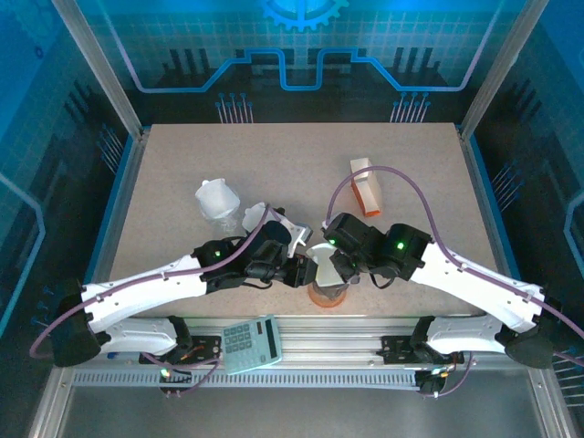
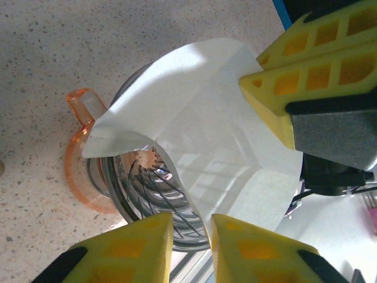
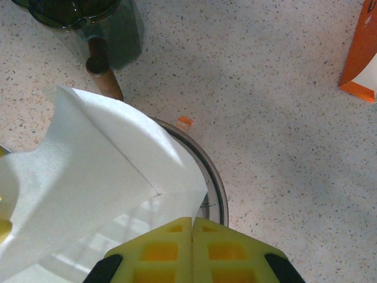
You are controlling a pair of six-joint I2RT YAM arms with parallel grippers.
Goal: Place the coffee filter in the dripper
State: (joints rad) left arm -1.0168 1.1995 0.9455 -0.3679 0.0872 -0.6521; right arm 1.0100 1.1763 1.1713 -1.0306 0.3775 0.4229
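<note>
From above, the table (image 1: 301,155) carries the orange-based dripper (image 1: 328,294) at its 6 o'clock edge, with an orange box (image 1: 368,193) at 1 o'clock from it. The left wrist camera adds the dripper's ribbed inside, with the coffee filter (image 2: 200,118) spread over its rim. The right gripper (image 3: 192,223) is pressed together, pinching the filter's edge. The left gripper (image 2: 191,227) keeps a narrow gap; I cannot tell whether it is pinching.

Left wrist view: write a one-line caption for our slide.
Right end effector pinches the coffee filter over the dripper.
</note>
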